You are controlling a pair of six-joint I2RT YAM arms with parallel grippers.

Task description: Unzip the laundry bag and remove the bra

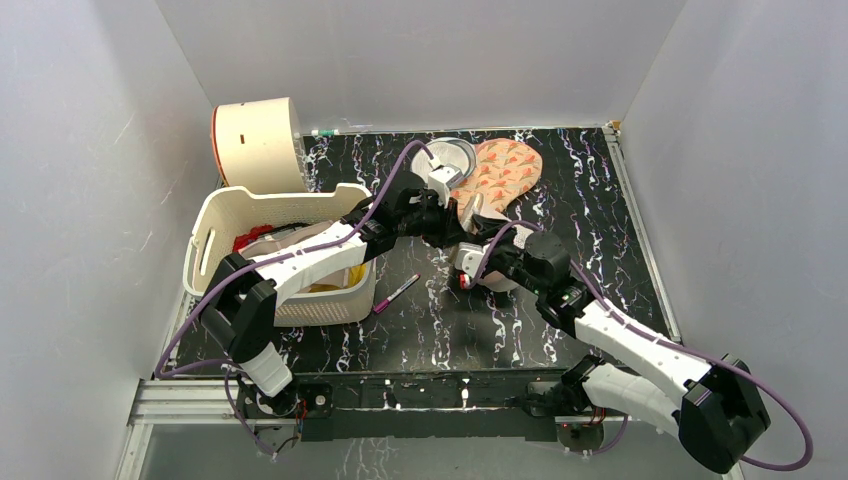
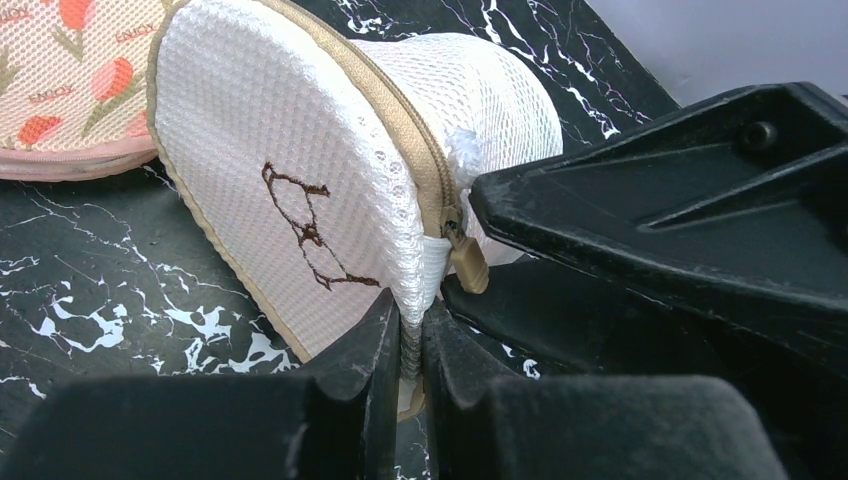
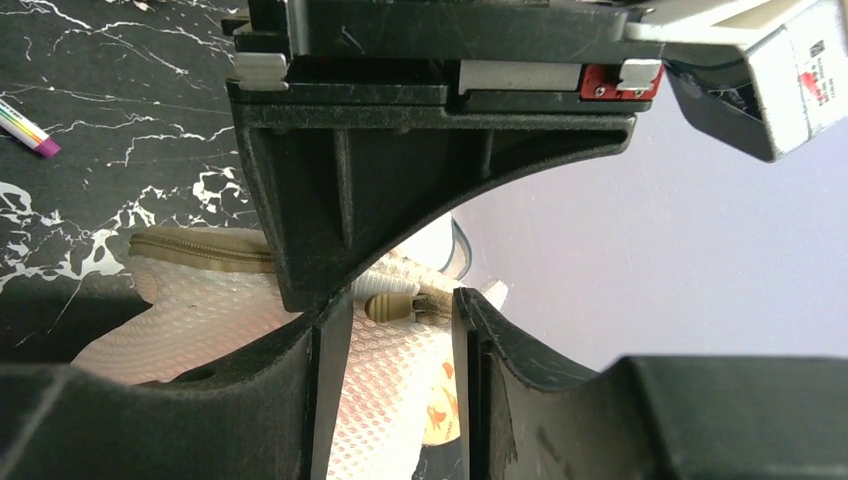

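We see the laundry bag (image 2: 290, 150) in white honeycomb mesh, with a tan zipper (image 2: 400, 120) and a dark brown line drawing of a bra (image 2: 310, 230) on its face. The tulip-print pouch (image 2: 60, 70) is pale mesh printed with orange-red tulips, green stems and small grey letters, and its rim is pink. The table (image 2: 100, 300) is black with white marble veins, the basket (image 1: 300, 210) is cream, the marker (image 1: 397, 294) is magenta, and the cable (image 1: 398, 165) is purple.

Overhead view from behind looking down, wrist views close, both sharing the laundry bag (image 2: 270, 130).
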